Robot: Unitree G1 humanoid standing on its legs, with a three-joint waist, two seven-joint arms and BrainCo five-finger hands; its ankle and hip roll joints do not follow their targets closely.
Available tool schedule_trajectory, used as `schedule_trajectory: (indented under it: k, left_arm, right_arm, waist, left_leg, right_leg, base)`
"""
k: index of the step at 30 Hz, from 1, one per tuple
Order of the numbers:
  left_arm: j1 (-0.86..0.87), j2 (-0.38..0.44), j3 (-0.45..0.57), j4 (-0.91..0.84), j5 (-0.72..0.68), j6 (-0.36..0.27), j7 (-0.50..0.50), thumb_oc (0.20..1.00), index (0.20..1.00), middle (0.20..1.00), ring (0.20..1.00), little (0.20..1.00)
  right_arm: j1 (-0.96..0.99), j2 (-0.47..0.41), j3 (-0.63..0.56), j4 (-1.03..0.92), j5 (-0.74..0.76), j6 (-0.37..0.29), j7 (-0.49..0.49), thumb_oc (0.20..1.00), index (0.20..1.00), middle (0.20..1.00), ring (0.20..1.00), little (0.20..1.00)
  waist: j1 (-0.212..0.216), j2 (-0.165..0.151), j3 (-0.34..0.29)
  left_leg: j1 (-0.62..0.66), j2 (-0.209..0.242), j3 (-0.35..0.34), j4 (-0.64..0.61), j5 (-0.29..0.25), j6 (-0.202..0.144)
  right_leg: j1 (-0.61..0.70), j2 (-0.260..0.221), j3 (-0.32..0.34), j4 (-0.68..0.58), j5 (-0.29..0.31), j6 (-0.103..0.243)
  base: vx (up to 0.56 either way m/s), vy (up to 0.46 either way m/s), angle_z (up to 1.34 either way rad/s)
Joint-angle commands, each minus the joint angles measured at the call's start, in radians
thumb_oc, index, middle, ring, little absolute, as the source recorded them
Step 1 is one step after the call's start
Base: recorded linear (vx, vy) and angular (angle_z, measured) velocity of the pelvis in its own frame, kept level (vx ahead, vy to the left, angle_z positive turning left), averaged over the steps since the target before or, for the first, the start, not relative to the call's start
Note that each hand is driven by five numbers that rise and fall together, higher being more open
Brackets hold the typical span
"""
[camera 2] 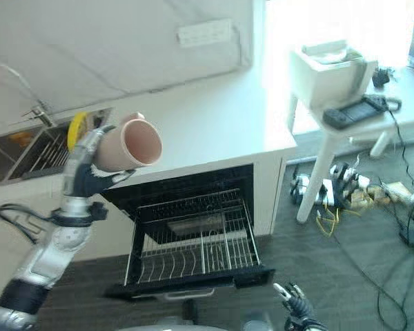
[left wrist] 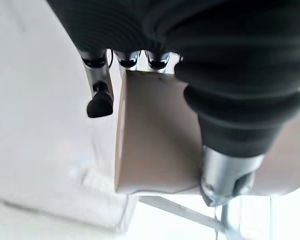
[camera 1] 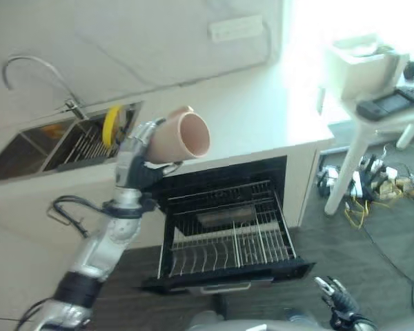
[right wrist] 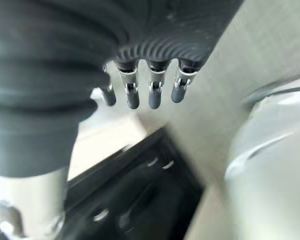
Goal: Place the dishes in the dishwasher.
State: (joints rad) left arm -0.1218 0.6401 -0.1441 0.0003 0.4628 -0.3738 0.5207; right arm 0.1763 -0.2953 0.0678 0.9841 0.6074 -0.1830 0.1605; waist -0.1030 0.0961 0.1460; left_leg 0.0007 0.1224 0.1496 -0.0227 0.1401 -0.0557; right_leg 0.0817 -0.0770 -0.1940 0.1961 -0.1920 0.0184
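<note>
While our left hand [camera 1: 134, 160] wraps the pink cup [camera 1: 183, 134] by its wall, mouth sideways, high over the counter [camera 1: 262, 117] above the open rack [camera 1: 228, 238], we judge it light, rigid, smooth, likely breakable; our right hand [right wrist: 140, 85] hangs low, fingers relaxed.

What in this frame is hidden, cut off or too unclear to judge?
- Pink cup in the left hand: its base faces away from the eye views.
- Right hand: cut off by the lower edge of the eye views.
- Dishwasher rack: rear hidden under the counter.
- Sink: contents too small to name.
</note>
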Motion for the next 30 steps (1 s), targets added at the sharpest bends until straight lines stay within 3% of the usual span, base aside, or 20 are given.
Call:
schedule_trajectory:
  k: [1, 7, 18, 23, 30]
  left_arm:
    - [0.002, 0.062, 0.107, -0.095, -0.010, -0.017, 0.034, 0.200, 0.200, 0.200, 0.200, 0.200]
    - [-0.006, 0.080, 0.111, -0.103, -0.019, 0.010, 0.024, 0.200, 0.200, 0.200, 0.200, 0.200]
    - [-0.030, 0.099, 0.101, -0.100, -0.038, 0.031, -0.001, 0.200, 0.200, 0.200, 0.200, 0.200]
    - [-0.028, 0.111, 0.101, -0.087, -0.044, 0.024, -0.007, 0.200, 0.200, 0.200, 0.200, 0.200]
    - [-0.017, 0.128, 0.110, -0.033, -0.048, 0.000, -0.006, 0.200, 0.200, 0.200, 0.200, 0.200]
  right_arm:
    - [-0.063, 0.042, -0.019, 0.018, -0.027, -0.045, 0.010, 1.000, 1.000, 1.000, 1.000, 1.000]
    - [-0.060, 0.060, -0.027, 0.052, -0.049, -0.041, 0.004, 1.000, 1.000, 1.000, 1.000, 1.000]
    - [-0.059, 0.062, -0.054, 0.122, -0.031, -0.051, 0.003, 1.000, 1.000, 1.000, 1.000, 1.000]
    - [-0.055, 0.045, -0.114, 0.158, 0.059, -0.068, 0.005, 1.000, 1.000, 1.000, 1.000, 1.000]
    - [-0.046, 0.012, -0.260, -0.040, 0.218, -0.175, -0.042, 1.000, 1.000, 1.000, 1.000, 1.000]
  waist:
    - [0.055, -0.023, -0.023]
    - [0.059, -0.035, -0.029]
    - [0.062, -0.047, -0.045]
    - [0.057, -0.051, -0.050]
    - [0.033, -0.068, -0.051]
  left_leg:
    - [0.108, 0.040, 0.015, -0.043, -0.110, -0.075]
    - [0.121, 0.031, 0.031, -0.057, -0.132, -0.061]
    - [0.131, 0.032, 0.054, -0.065, -0.145, -0.058]
    - [0.139, 0.031, 0.067, -0.065, -0.152, -0.058]
    - [0.159, 0.030, 0.094, -0.065, -0.164, -0.054]
  right_leg:
    - [0.017, -0.089, -0.041, -0.157, 0.142, 0.144]
    - [0.015, -0.109, -0.055, -0.192, 0.174, 0.170]
    - [0.032, -0.109, -0.071, -0.228, 0.187, 0.178]
    - [0.041, -0.111, -0.080, -0.240, 0.195, 0.184]
    - [0.045, -0.117, -0.076, -0.246, 0.208, 0.193]
  base:
    - [0.04, 0.060, 0.34]
    - [0.01, 0.029, 0.21]
    - [-0.02, -0.010, -0.03]
    - [-0.03, -0.004, 0.00]
    - [-0.02, -0.013, -0.06]
